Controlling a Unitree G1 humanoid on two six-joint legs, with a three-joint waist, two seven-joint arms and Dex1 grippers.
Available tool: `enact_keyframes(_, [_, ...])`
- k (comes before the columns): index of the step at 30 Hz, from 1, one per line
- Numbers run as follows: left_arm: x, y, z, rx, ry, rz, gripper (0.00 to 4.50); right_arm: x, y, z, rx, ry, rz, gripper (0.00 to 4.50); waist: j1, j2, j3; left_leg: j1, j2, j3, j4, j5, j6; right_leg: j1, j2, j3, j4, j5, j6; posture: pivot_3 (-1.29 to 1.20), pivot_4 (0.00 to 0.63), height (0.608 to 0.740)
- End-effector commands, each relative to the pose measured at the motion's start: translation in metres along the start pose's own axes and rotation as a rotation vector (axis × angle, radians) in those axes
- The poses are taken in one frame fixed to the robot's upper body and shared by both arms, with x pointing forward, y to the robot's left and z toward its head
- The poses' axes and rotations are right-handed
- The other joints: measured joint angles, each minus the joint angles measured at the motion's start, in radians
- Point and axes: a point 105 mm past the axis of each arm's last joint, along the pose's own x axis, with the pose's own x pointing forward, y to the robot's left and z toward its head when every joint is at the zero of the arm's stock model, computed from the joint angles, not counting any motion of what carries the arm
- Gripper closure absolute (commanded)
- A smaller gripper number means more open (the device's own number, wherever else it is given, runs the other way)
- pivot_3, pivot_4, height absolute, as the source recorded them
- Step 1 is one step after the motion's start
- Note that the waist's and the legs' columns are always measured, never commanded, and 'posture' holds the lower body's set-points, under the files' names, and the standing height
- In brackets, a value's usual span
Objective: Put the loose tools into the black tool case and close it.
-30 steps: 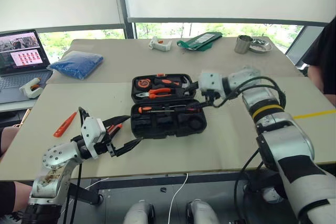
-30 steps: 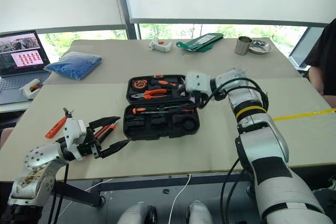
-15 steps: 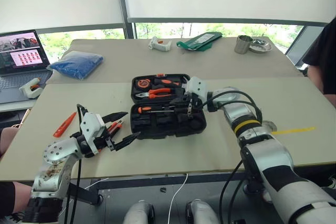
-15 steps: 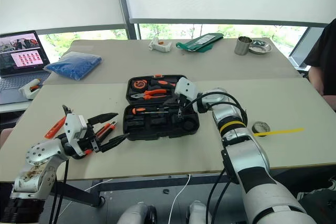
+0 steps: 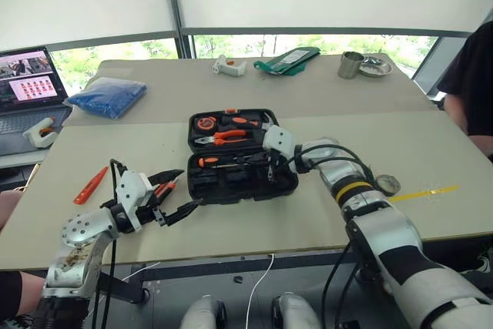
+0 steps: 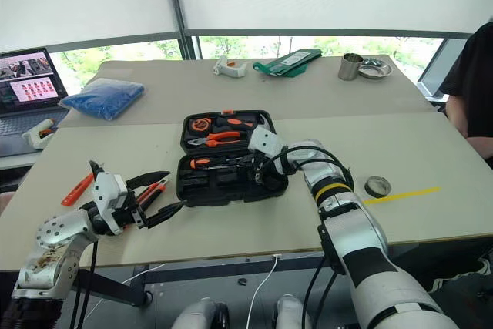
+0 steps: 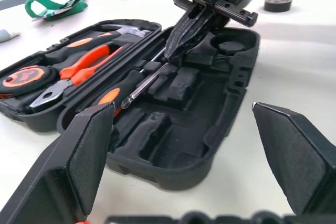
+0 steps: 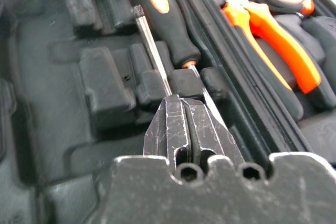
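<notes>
Left gripper (image 5: 176, 193) hovers near the table's front edge, fingers spread wide, holding nothing. Just beyond it lies the utility knife (image 5: 162, 188); the slim orange driver (image 5: 91, 184) rests farther left. Black tool case (image 5: 240, 188) lies open mid-table. Right gripper (image 7: 181, 35) reaches into its near half, fingers pressed together over a screwdriver (image 8: 167, 17).

An open laptop (image 5: 27, 82) with a lit screen is sitting at the table's far left edge, a white gun-shaped item (image 5: 38, 132) lying beside it. A blue bag (image 5: 106, 95), another white gun-shaped item (image 5: 229, 66), a green pouch (image 5: 286, 60) and a metal cup (image 5: 350, 64) beside a shallow metal dish (image 5: 376, 66) are resting along the far table. A person's dark sleeve (image 5: 467, 82) is showing at right.
</notes>
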Motion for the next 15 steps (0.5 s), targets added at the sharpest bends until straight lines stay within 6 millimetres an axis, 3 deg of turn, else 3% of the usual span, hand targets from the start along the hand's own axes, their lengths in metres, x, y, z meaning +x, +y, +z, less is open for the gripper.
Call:
enact_keyframes(1, [0.001, 0.001, 0.007, 0.026, -0.018, 0.022, 0.00, 0.007, 0.008, -0.013, 0.074, 0.082, 0.037, 4.47, -0.005, 0.000, 0.000, 0.000, 0.000, 0.000, 0.000, 0.000, 0.000, 0.000, 0.000, 0.000, 0.000, 0.000, 0.000, 0.00, 0.150, 0.740])
enact_keyframes(4, [0.000, -0.001, 0.006, 0.019, -0.013, 0.028, 0.00, 0.008, 0.005, -0.005, 0.073, 0.058, 0.027, 4.47, -0.010, 0.000, 0.000, 0.001, 0.001, 0.000, 0.000, 0.000, 0.000, 0.001, 0.000, 0.000, 0.000, 0.000, 0.000, 0.00, 0.150, 0.740])
enact_keyframes(9, [-0.010, 0.000, 0.003, 0.022, 0.004, 0.075, 0.00, -0.014, -0.011, 0.040, 0.081, -0.190, 0.026, 4.47, -0.011, 0.000, 0.000, 0.000, 0.001, 0.000, 0.000, -0.001, -0.002, 0.000, 0.000, 0.000, 0.000, 0.000, -0.001, 0.00, 0.150, 0.740])
enact_keyframes(12, [-0.029, 0.009, -0.002, 0.010, 0.023, 0.184, 0.00, -0.038, -0.018, 0.059, 0.108, -0.335, -0.006, 3.76, -0.010, 0.000, 0.000, -0.003, 0.001, 0.000, -0.001, 0.000, 0.000, -0.002, 0.000, 0.000, 0.000, 0.000, -0.001, 0.00, 0.150, 0.740])
enact_keyframes(15, [-0.051, 0.014, -0.002, -0.006, 0.016, 0.290, 0.00, -0.062, -0.001, 0.067, 0.054, -0.451, -0.012, 2.76, -0.004, 0.000, 0.000, -0.002, 0.001, -0.001, -0.002, -0.002, -0.001, -0.002, -0.001, -0.001, -0.001, 0.000, -0.001, 0.00, 0.150, 0.740])
